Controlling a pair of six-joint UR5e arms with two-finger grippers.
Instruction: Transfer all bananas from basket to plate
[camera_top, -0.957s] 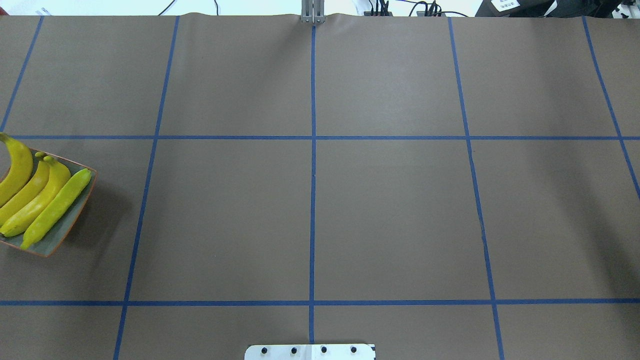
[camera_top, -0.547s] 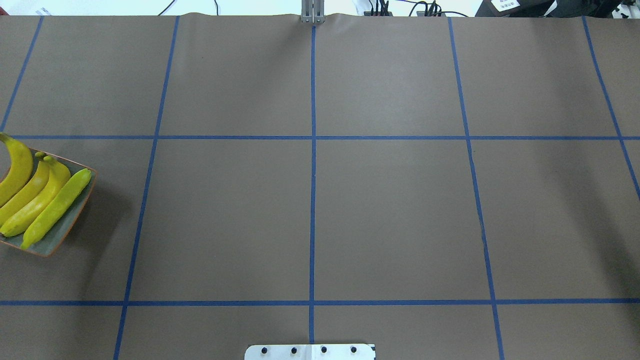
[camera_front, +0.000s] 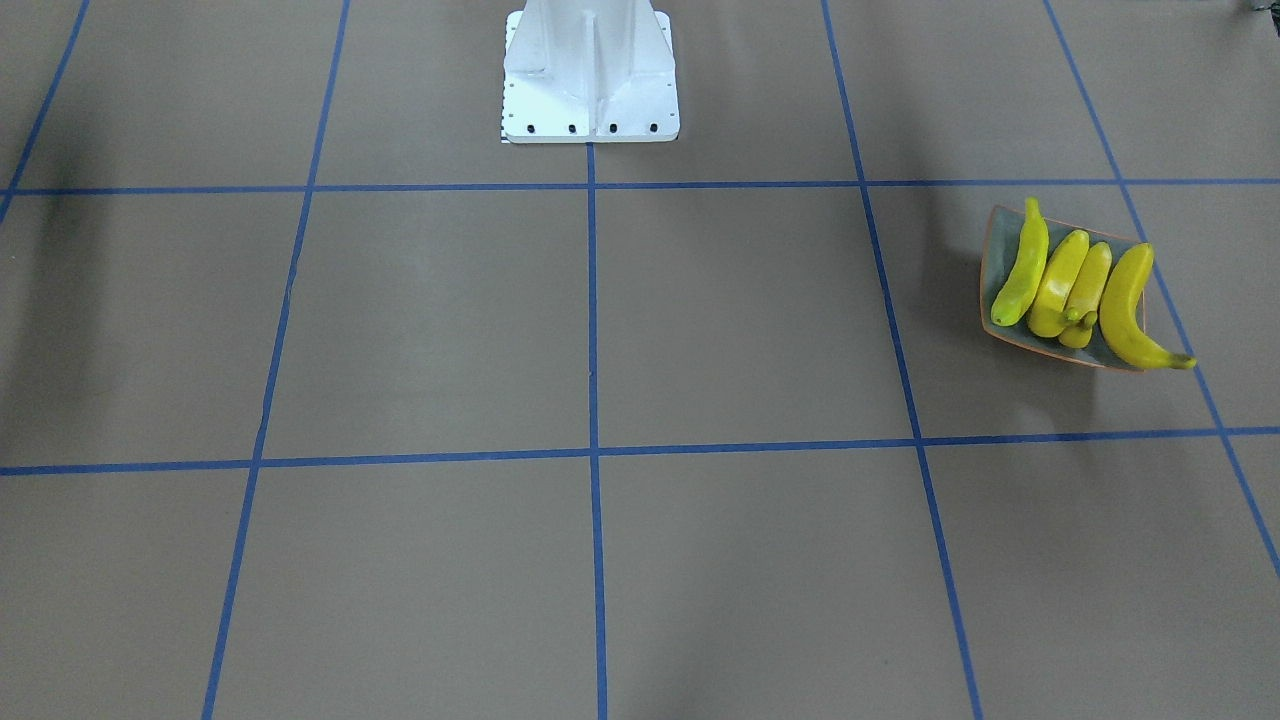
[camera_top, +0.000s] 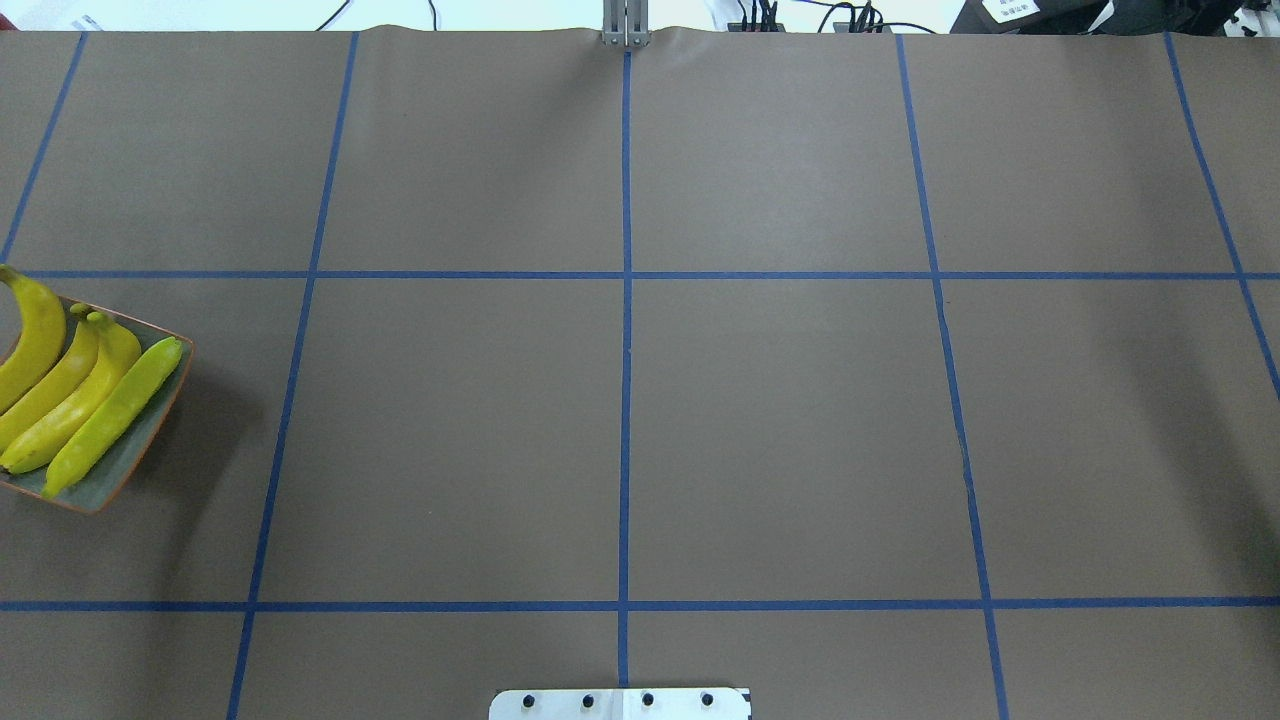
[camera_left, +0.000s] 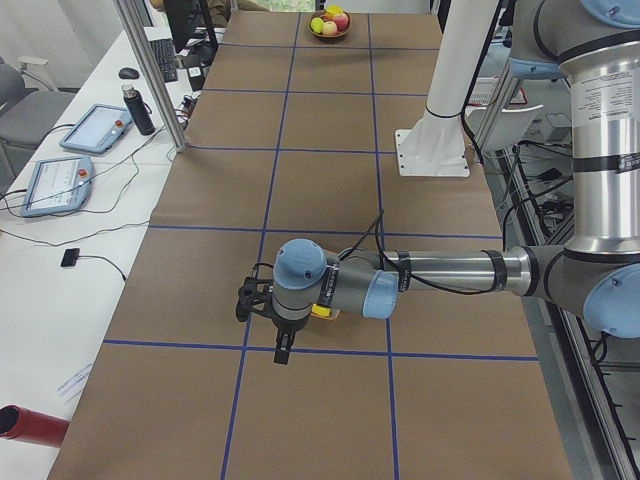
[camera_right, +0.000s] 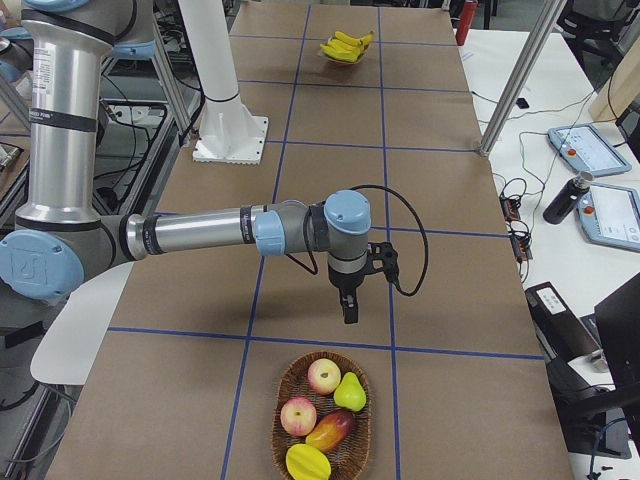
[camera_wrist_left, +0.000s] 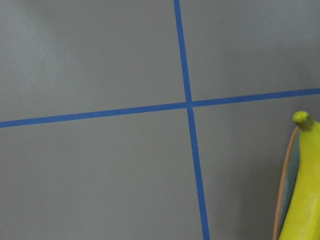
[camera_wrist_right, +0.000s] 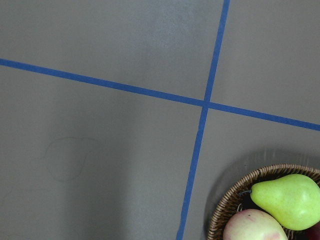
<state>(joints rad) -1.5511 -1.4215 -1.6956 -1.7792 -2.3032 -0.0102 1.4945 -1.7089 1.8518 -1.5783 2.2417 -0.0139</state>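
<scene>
No delta vs overhead 1.0 s and 0.5 s back: bananas (camera_top: 75, 400) and plate (camera_top: 145, 445) in same pose, nothing shifted on tabletop (camera_top: 780, 430).

All 4 bananas lie side by side on plate, at 9 o'clock edge of overhead view, long axes running approx 7→1 o'clock. The slimmer greener banana (camera_top: 115, 415) is on the 3 o'clock side of the row, next to plate rim. The banana at the opposite end overhangs the rim w/ its stem tip.

Left gripper (camera_left: 282, 345) shows only in ext left view. It hangs beside plate pointing down and hides most of it. Jaws: open. Left wrist cam shows one banana tip + orange plate rim at 4 o'clock of frame, rest is tabletop w/ blue tape cross (camera_wrist_left: 189, 104).

Right gripper (camera_right: 349, 308) shows only in ext right view, pointing down above tabletop. Jaws: open. Basket (camera_right: 288, 375) sits at 6 o'clock from it in that view, near, not touching. It holds apples (camera_right: 323, 376), a pear (camera_wrist_right: 287, 200), other fruit.

Plate and basket are at opposite ends of tabletop.
</scene>
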